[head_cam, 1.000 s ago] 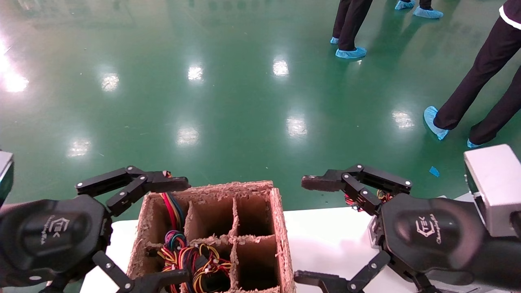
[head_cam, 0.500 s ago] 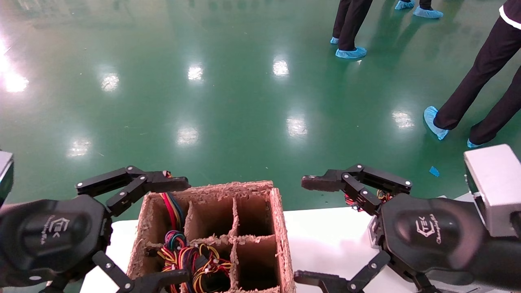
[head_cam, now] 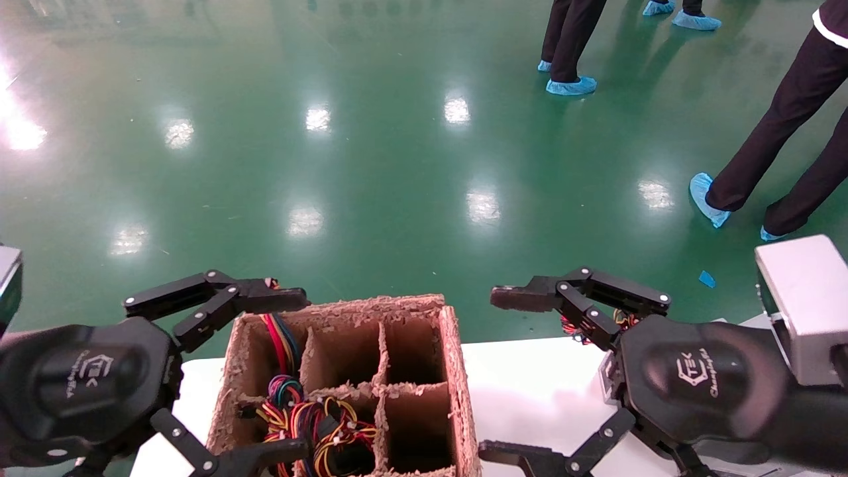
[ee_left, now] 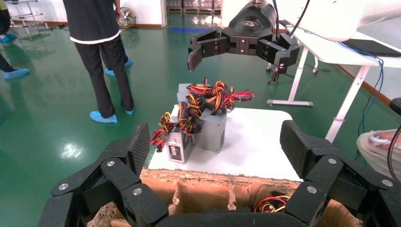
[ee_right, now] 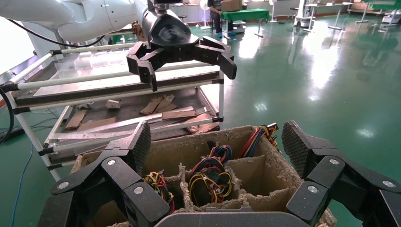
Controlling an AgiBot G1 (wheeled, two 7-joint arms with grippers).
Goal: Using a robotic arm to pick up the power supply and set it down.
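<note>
My right hand hangs wide open over the white tabletop, at three o'clock of the cardboard box. My left hand, also wide open, hovers over the box's nine o'clock edge. The power supply stands on the tabletop directly under my right hand, wires bundled on top. I'd descend straight, straddle the metal sides, and avoid pinching wires.
</note>
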